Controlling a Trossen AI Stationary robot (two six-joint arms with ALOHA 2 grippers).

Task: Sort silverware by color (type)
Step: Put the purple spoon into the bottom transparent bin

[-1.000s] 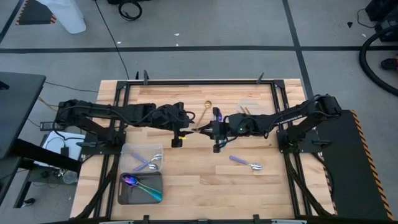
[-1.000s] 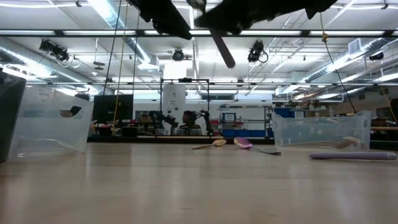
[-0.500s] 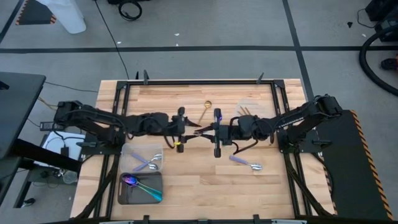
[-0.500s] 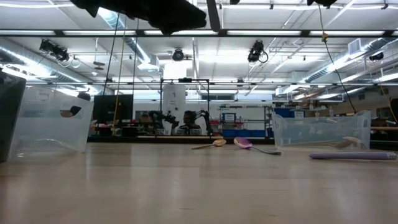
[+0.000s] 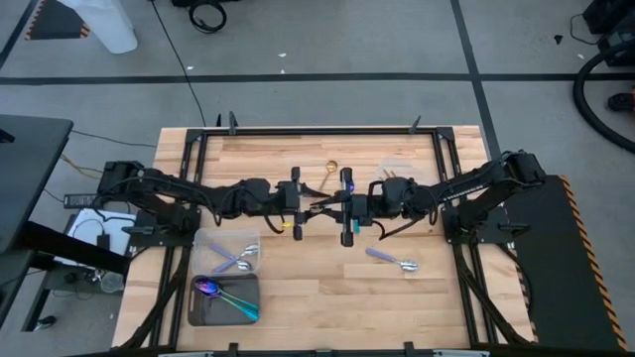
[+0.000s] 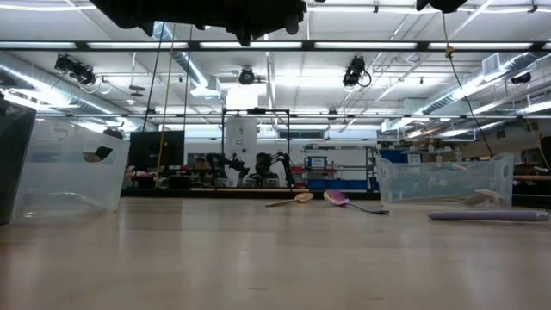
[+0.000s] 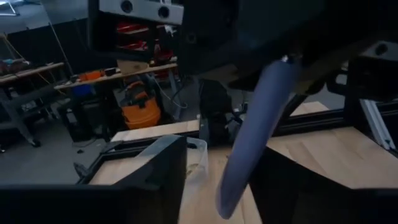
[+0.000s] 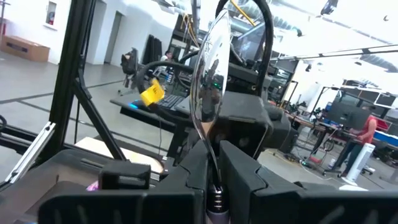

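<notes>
No readable writing or brand shows anywhere. Above the table's middle, the right gripper (image 5: 332,206) pinches a slim silver spoon with a lavender handle (image 8: 208,106) reaching toward the left gripper (image 5: 310,205), whose fingers (image 7: 158,180) stand spread either side of the handle. The high view shows the clear plastic tray (image 5: 230,253) holding spoons and the dark grey tray (image 5: 224,299) at near left.

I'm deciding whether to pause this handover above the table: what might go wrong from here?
1. The right hand pinches the spoon only near its bowl, while the left hand faces it with fingers apart around the handle; a mistimed release may drop it.
2. A drop may land beside the clear tray, unsorted.
3. The hands nearly meet and might collide.
</notes>
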